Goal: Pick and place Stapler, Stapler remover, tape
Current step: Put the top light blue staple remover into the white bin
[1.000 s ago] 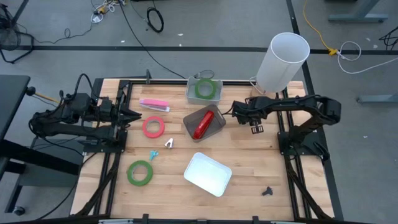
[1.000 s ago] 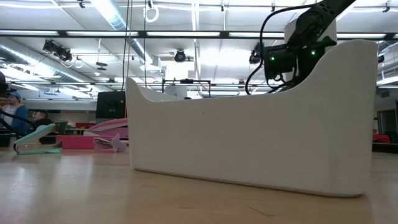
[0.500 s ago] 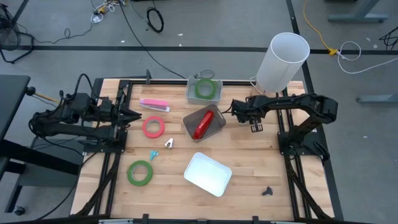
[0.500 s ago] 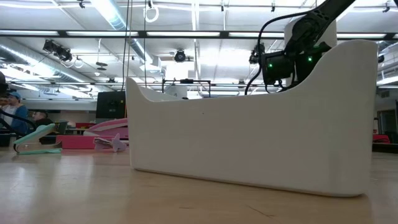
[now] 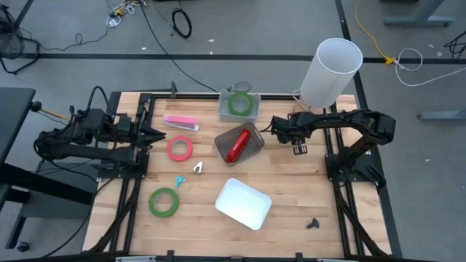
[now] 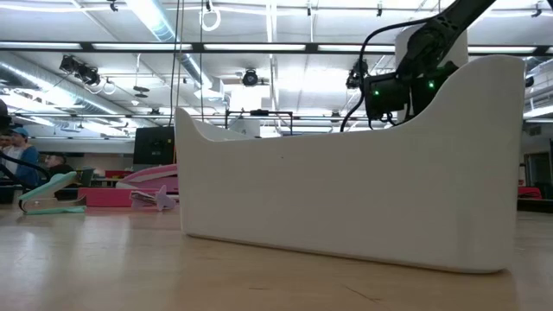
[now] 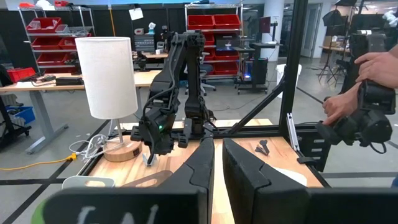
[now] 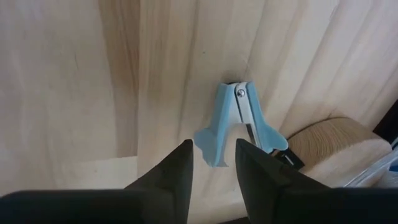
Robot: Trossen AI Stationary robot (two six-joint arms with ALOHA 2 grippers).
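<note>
A light blue stapler remover (image 8: pixel 239 124) lies flat on the wood beside the lamp's wooden base (image 8: pixel 336 149). My right gripper (image 8: pixel 212 144) (image 5: pixel 274 129) points steeply down over it, open, its fingertips either side of only one jaw at the remover's wide end. A red stapler (image 5: pixel 235 147) lies in a grey tray (image 5: pixel 251 135). A pink stapler (image 5: pixel 180 122), a red-pink tape (image 5: pixel 180 148), a green tape (image 5: pixel 164 201) and two more removers (image 5: pixel 198 167) (image 5: pixel 178 180) lie on the table. Another green tape (image 5: pixel 239 103) sits in a clear box. My left gripper (image 5: pixel 159 135) (image 7: pixel 217 149) waits shut at the left. My right gripper comes at the stapler remover's wide end (image 8: pixel 210 134) from above, slanting. The remover lies flat on the table. Whether the fingertips touch it, I cannot tell.
A white tray (image 5: pixel 243 204) lies near the front and fills the low view (image 6: pixel 346 199). A white lamp (image 5: pixel 331 73) stands at the far right, close behind my right gripper. A small black part (image 5: pixel 313 224) lies front right. A person's hands (image 7: pixel 354 93) show beyond the table.
</note>
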